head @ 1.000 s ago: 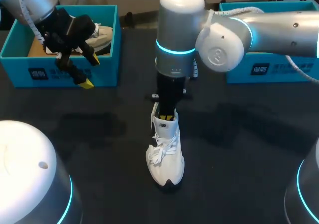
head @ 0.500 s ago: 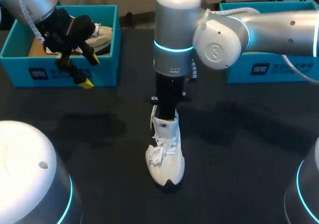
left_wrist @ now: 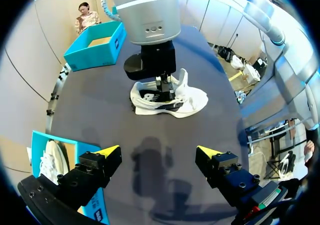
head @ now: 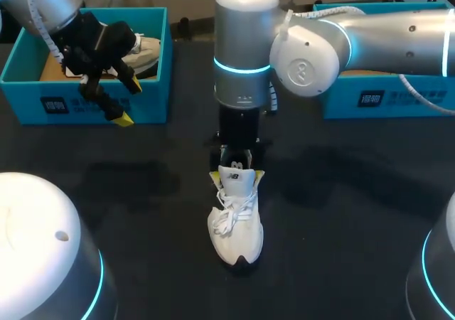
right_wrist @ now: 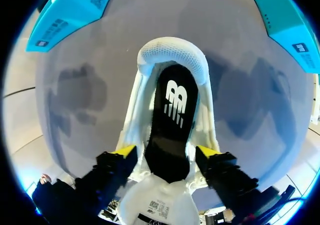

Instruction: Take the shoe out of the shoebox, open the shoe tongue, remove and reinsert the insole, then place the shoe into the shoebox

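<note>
As the white shoe [head: 236, 227] is stood on the table [head: 341, 213], the right gripper [head: 237, 176] is held over its collar, fingers spread; the left gripper [left_wrist: 159, 151], fingers likewise apart, is seen well away from it.

I am counting two white shoes: the standing shoe [head: 235, 227] on the table [head: 142, 206] and the boxed shoe [head: 148, 50]. I am seeing two teal shoeboxes, the left shoebox [head: 85, 108] and the right shoebox [head: 387, 101]. One black insole [right_wrist: 171, 120] is showing. I am carrying two grippers, my left gripper [left_wrist: 157, 152] and my right gripper [right_wrist: 166, 152], four yellow tips altogether.
</note>
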`<state>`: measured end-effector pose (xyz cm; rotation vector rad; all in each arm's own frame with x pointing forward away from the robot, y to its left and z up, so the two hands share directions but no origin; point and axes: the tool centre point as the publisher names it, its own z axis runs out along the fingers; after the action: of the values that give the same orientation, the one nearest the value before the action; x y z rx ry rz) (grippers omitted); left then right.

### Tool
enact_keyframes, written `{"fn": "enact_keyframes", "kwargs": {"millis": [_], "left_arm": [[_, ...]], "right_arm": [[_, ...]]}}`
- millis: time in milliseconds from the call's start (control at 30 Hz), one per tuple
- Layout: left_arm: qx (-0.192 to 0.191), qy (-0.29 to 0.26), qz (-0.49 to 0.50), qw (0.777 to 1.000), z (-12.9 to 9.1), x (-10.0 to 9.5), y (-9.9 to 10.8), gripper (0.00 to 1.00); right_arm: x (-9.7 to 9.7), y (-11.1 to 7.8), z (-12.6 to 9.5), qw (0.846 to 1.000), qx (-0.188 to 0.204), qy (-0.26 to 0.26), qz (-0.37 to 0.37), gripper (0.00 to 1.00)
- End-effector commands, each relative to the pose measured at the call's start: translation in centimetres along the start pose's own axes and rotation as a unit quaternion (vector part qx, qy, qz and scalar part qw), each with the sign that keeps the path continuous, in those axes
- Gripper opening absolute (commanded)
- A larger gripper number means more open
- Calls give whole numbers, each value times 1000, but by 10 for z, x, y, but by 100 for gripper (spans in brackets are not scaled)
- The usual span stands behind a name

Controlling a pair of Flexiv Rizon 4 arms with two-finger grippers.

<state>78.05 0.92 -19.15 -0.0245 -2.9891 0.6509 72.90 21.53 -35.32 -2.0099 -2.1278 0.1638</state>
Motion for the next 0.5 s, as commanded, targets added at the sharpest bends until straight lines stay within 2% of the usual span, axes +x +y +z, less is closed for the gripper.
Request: {"fn": "enact_keyframes", "kwargs": {"millis": [33,167,500], "left_arm": [[-2,-1,0,1000,0,1,0,100],[-2,-1,0,1000,0,1,0,100],[-2,-1,0,1000,0,1,0,100]], "right_arm": [[2,1,3,1000,1,-5,-2,100],[3,1,4,1000,9,-7,-3,100],[6,-6,-12,1000,-2,-18,12,100]]}}
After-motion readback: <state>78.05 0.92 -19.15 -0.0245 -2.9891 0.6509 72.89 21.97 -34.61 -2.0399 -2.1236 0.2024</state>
